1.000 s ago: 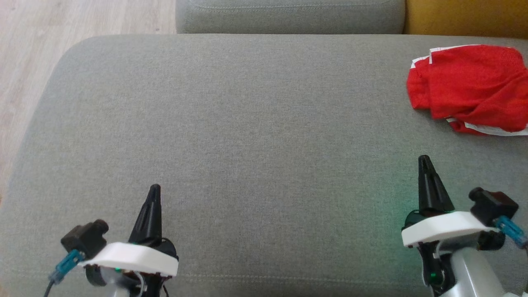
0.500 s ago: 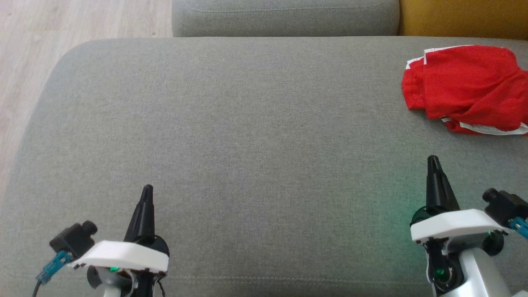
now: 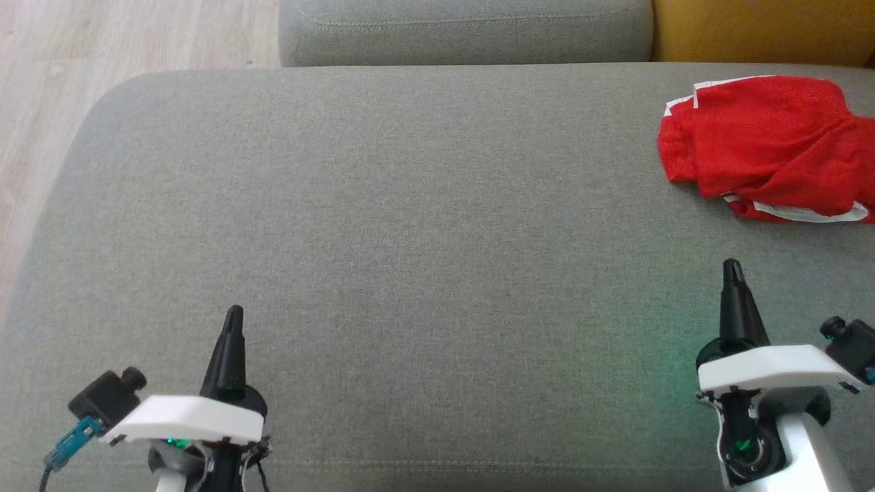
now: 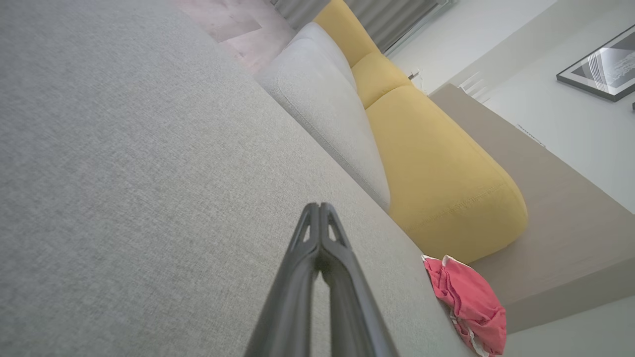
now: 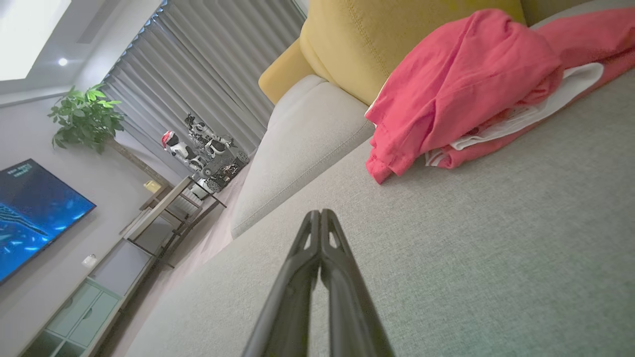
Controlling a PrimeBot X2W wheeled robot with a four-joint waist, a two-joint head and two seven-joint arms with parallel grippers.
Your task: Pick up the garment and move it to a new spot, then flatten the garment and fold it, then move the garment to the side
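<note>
Two end effectors hover low over a broad grey woven-fabric sofa seat [image 3: 424, 205], and both are empty. In the head view the left end effector [image 3: 233, 314] shows at the lower left and the right end effector [image 3: 733, 268] at the lower right. Each has its two long dark fingers pressed flat together into a single point aimed up the view. In the wrist views the left end effector [image 4: 320, 208] and the right end effector [image 5: 320, 214] each have their fingers meeting at the tips, with no gap and nothing between them

A crumpled red fabric garment with white edging [image 3: 759, 140] lies at the far right of the sofa seat, close to its back edge, partly cut off by the right border of the head view. It is bunched into loose folds, with a strip of white trim along its near side. It lies well apart from the left end effector and nearer the right end effector, ahead of that tip and not touching it. From the right wrist the garment [image 5: 461, 84] sits ahead and to the right, just in front of a rounded mustard-yellow cushion [image 5: 397, 39]. From the left wrist the garment [image 4: 466, 297] appears small, near the seat's far edge

Behind the seat a grey fabric back cushion [image 3: 465, 31] adjoins the yellow cushion [image 3: 759, 31]. Pale wooden floor [image 3: 123, 34] shows at the upper left. The right wrist view also takes in grey pleated curtains [image 5: 213, 64], a leafy green plant [image 5: 84, 121] and a glowing blue television screen [image 5: 34, 213]
</note>
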